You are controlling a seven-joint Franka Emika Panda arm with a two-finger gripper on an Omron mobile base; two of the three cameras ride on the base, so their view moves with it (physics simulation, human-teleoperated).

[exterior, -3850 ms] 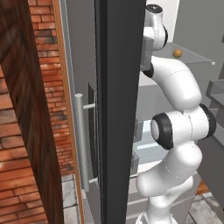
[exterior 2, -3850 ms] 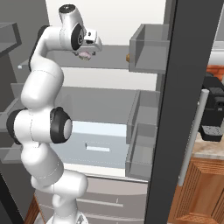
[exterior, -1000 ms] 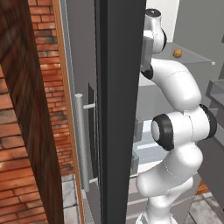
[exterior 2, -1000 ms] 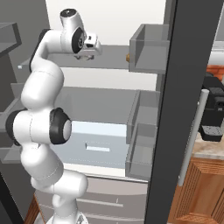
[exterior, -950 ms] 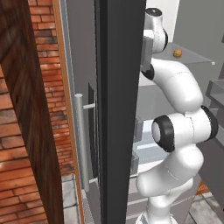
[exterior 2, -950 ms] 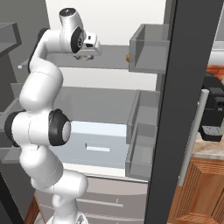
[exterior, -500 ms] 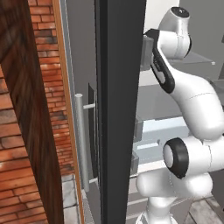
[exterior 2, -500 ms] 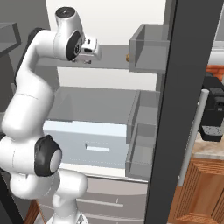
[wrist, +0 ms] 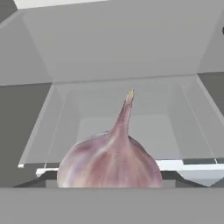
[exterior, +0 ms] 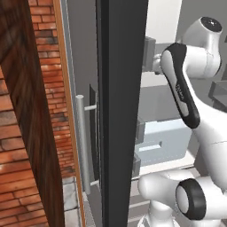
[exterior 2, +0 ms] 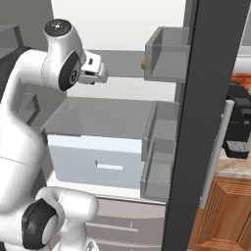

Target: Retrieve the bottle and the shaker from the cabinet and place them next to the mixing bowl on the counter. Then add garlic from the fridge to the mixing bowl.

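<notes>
The garlic (wrist: pixel 111 159) sits right at the bottom of the hand view, pinkish-white, its thin stem pointing up toward a clear shelf of the fridge (exterior 2: pixel 122 63) behind it. It lies so close to the camera that the fingertips are hidden behind it. The bulb is gripped by the end effector (exterior 2: pixel 100 74).

In the right base view the end effector hangs at the end of the raised arm, inside the open fridge, above the light grey drawer (exterior 2: pixel 98 154) and level with the upper shelf. A door bin (exterior 2: pixel 164 61) stands to its right, with a small brown thing (exterior 2: pixel 144 64) at the bin's left edge. The dark fridge door (exterior 2: pixel 196 122) stands open, edge-on, with its silver handle (exterior 2: pixel 215 147) beside it.

Past the door, at the right edge, a strip of bench (exterior 2: pixel 234 166) carries a black appliance (exterior 2: pixel 238 125).

In the left base view the dark door edge (exterior: pixel 122 111) fills the middle, brick wall (exterior: pixel 31 133) to its left.
</notes>
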